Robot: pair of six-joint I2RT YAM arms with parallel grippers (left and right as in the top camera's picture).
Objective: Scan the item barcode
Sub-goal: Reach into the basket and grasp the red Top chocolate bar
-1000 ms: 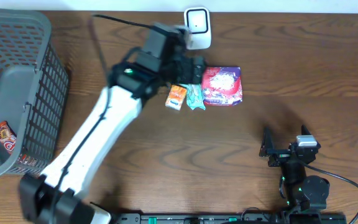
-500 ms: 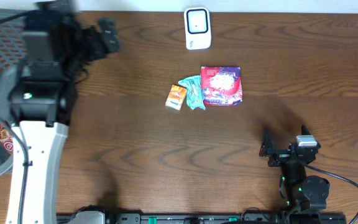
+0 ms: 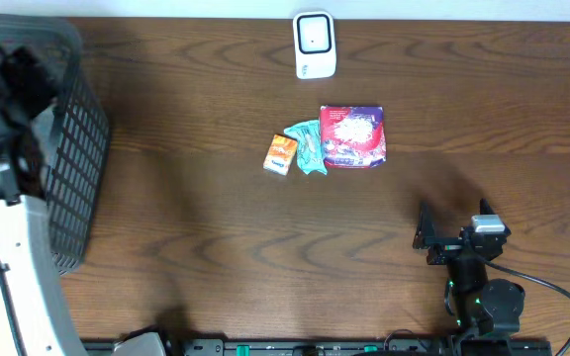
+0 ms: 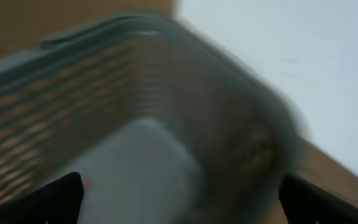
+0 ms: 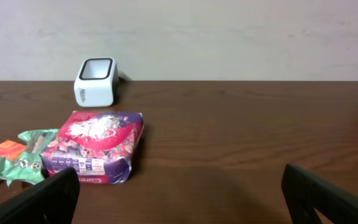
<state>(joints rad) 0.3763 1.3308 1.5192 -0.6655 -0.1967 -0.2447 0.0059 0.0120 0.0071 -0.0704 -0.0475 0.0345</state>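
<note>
Left claw (image 4: 179, 208) hangs over the grey mesh basket (image 3: 79, 158) at the desk's left end. Its fingers are apart with nothing between them, though its own view is blurred. I judge it is placed there to drop or fetch stock, but cannot tell which. Right claw (image 5: 179, 202) sits low near the front edge, fingers apart and empty, facing the goods as if on standby. The orange packet (image 3: 282, 154), green packet (image 3: 308, 148) and red-purple pouch (image 3: 353, 136) lie side by side on the desk (image 3: 216, 247) near the white scanner (image 3: 315, 44), within easy reach for scanning.
</note>
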